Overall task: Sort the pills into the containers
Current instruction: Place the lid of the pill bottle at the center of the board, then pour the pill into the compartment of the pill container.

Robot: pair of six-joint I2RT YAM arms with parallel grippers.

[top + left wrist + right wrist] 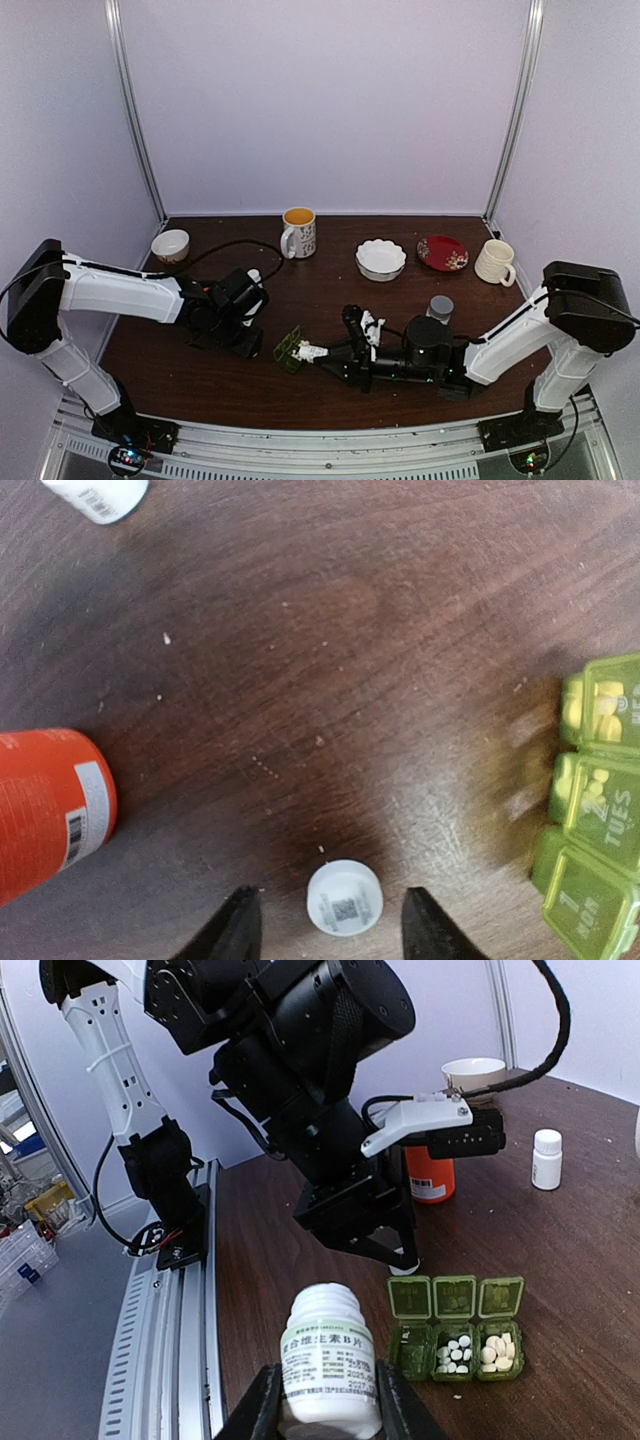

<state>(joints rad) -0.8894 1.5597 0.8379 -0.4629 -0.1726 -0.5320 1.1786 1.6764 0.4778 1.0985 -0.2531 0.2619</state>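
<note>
The green pill box (455, 1325) lies with its three lids folded back. White pills (453, 1352) fill its middle and right compartments; the left compartment looks empty. My right gripper (325, 1385) is shut on an uncapped white bottle (328, 1355), held nearly level with its mouth pointing left at the box (290, 349). My left gripper (330, 895) stands open low over the table, with a white cap (345, 897) lying loose between its fingers, touching neither. In the left wrist view the box (600, 800) is at the right edge.
An orange bottle (50, 810) stands left of the left gripper and a small capped white bottle (546, 1158) stands beyond it. Along the back are a small bowl (170, 245), a mug (298, 232), a white bowl (381, 259), a red plate (442, 253) and a cream mug (495, 262).
</note>
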